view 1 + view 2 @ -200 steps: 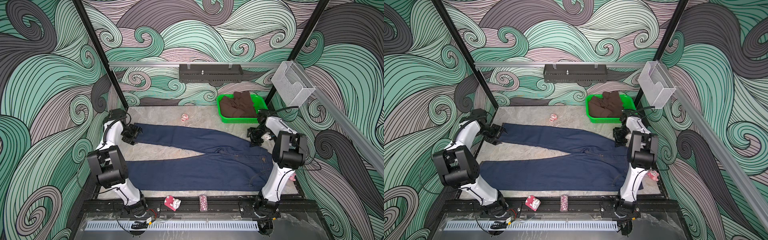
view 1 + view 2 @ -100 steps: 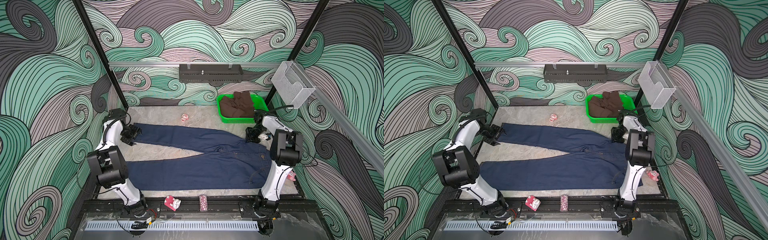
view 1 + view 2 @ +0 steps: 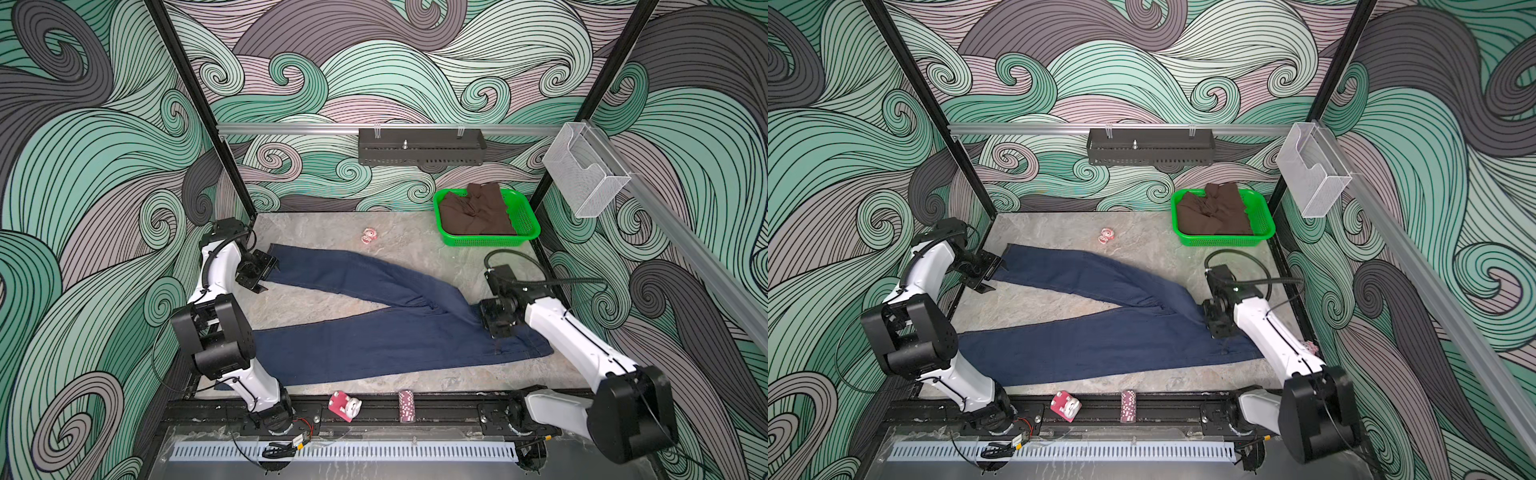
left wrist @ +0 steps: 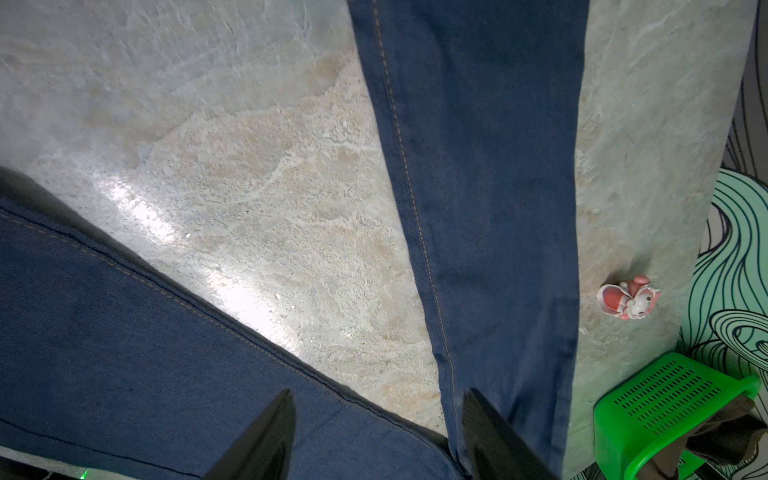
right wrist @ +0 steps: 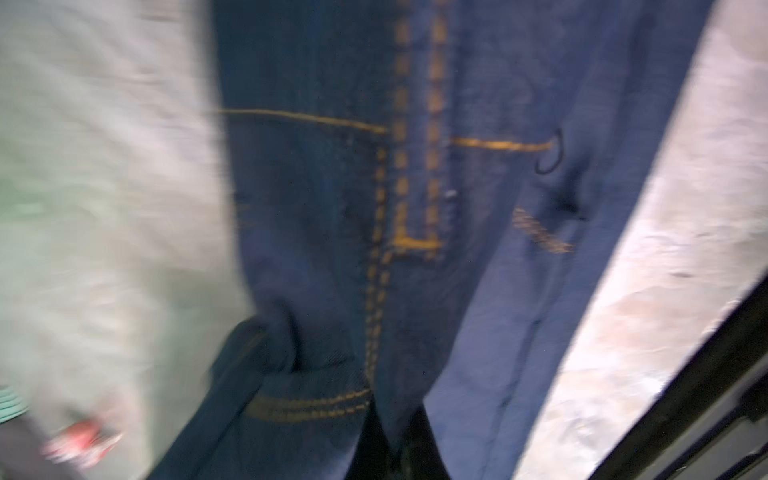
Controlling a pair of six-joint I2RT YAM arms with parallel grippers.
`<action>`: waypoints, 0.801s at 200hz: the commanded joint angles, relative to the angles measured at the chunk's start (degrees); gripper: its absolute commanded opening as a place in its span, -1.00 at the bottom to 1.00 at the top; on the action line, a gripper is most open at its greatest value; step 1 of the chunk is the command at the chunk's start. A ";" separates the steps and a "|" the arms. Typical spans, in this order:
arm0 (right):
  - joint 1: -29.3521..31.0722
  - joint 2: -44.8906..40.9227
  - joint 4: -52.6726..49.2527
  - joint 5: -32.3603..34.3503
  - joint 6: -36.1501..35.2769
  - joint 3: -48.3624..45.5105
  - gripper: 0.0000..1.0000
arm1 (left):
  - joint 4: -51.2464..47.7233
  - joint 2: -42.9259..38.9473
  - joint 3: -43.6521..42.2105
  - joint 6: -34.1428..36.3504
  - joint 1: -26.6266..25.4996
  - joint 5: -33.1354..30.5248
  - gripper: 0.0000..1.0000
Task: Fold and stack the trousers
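Note:
The trousers (image 3: 374, 345) are dark blue jeans lying flat on the table in both top views, legs spread in a V towards the left, waist at the right. My right gripper (image 3: 496, 322) is shut on the far edge of the waist, and a fold of denim rises into it. In the right wrist view the trousers (image 5: 332, 187) show orange stitching, with cloth pinched in the right gripper (image 5: 399, 444). My left gripper (image 3: 259, 272) stands open just left of the far leg's hem. In the left wrist view its fingertips (image 4: 270, 432) hover over both legs of the trousers (image 4: 490, 166).
A green basket (image 3: 525, 224) holding a brown garment sits at the back right. A small pink figurine (image 3: 368, 235) lies behind the far leg. A pink toy (image 3: 345, 406) and a chip stack (image 3: 406, 405) rest on the front rail. A black tray (image 3: 419, 147) hangs on the back wall.
My right gripper has shut on the waist edge and moved towards the front, dragging that edge with it. Its elbow has swung out to the right. The left arm has not moved.

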 commanded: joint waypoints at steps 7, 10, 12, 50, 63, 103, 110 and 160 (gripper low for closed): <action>6.87 -8.18 -0.42 4.64 12.50 -10.59 -0.77 | -1.79 0.17 0.74 1.40 0.90 1.23 0.34; 7.44 -9.20 -0.54 4.53 13.05 -11.41 -0.69 | -1.82 0.27 0.76 1.41 0.93 1.33 0.33; 7.79 -9.79 -0.76 4.53 13.64 -12.10 -0.65 | -1.74 0.40 0.84 1.34 0.91 1.45 0.33; 8.94 -20.66 -9.54 9.73 14.50 -11.43 0.09 | -1.66 1.27 1.25 1.16 0.84 2.04 0.33; 7.17 -20.60 -10.55 10.00 12.66 -8.92 0.17 | -1.56 1.26 1.00 1.06 0.84 2.28 0.33; 2.81 -9.06 -11.62 9.34 4.59 1.58 0.34 | -2.13 1.01 1.49 1.10 0.84 1.70 0.33; 1.97 -7.09 -11.82 9.85 3.56 3.44 0.35 | -2.20 0.93 1.52 1.08 0.83 1.52 0.33; -6.18 6.30 -15.37 7.78 -1.02 14.25 0.45 | -2.53 0.23 0.93 1.33 0.84 -0.04 0.33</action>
